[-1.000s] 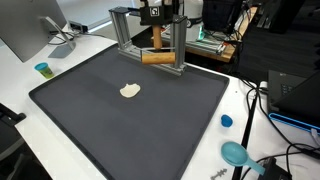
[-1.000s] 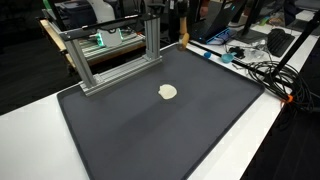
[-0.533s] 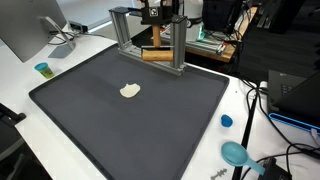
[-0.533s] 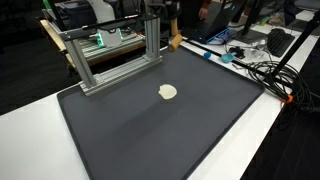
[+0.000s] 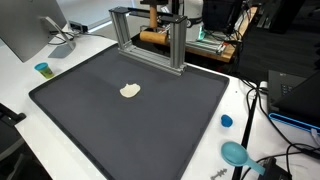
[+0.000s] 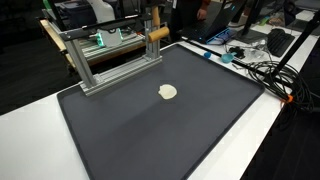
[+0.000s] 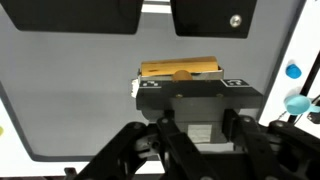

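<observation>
I see 1 big dark mat [image 5: 130,120] on a white table [image 5: 12,85] in a room full of screens and wires, and my gripper [image 7: 157,22] squeezes the upright stem of 1 wooden T-piece, whose crossbar hangs flat below the gripper, beside the metal frame [image 5: 180,45].

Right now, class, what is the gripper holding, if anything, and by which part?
A wooden T-shaped piece, gripped at the top of its upright stem; its crossbar hangs level below the gripper.

Matt dark mat [image 5: 120,125] — perhaps rubber; brushed metal frame [image 5: 180,45]; wooden bar [image 5: 153,36] — smooth, unpainted.
</observation>
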You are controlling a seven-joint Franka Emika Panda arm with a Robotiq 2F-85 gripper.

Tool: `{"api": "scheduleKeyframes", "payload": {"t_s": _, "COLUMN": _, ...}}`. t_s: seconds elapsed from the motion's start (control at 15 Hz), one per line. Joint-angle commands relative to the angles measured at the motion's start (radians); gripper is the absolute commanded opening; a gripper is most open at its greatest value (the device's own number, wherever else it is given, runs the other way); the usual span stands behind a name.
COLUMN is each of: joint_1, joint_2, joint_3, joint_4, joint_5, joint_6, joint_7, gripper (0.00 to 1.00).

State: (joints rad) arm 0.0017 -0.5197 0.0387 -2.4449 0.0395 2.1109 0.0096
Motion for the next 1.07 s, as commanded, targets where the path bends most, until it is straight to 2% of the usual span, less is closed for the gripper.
{"api": "scheduleKeyframes", "payload": {"t_s": 0.0, "joint_1": -0.007, "joint_2": -0.024, "joint_3": -0.007, "joint_4": -0.01, "joint_5": -0.02, "joint_6": -0.016, "joint_7": 0.025, "gripper": 0.46}}
{"api": "scheduleKeyframes", "payload": {"t_s": 0.07, "joint_1": -0.016, "joint_2": -0.04, "joint_3": -0.008, "joint_4": -0.019, "joint_5": -0.027, "joint_6": -0.02, "joint_7": 0.034, "gripper": 0.21}}
{"api": "scheduleKeyframes", "payload": {"t_s": 0.47, "joint_1": -0.017, "joint_2": -0.028, "joint_3": -0.025, "joint_4": -0.051, "joint_5": -0.018, "joint_6": -0.034, "joint_7": 0.018, "gripper": 0.21}}
{"api": "scheduleKeyframes", "payload": {"t_s": 1.0, "joint_1": -0.015, "joint_2": -0.116, "joint_3": -0.03, "joint_4": -0.128, "joint_5": -0.023, "joint_6": -0.118, "joint_7": 0.012, "gripper": 0.21}}
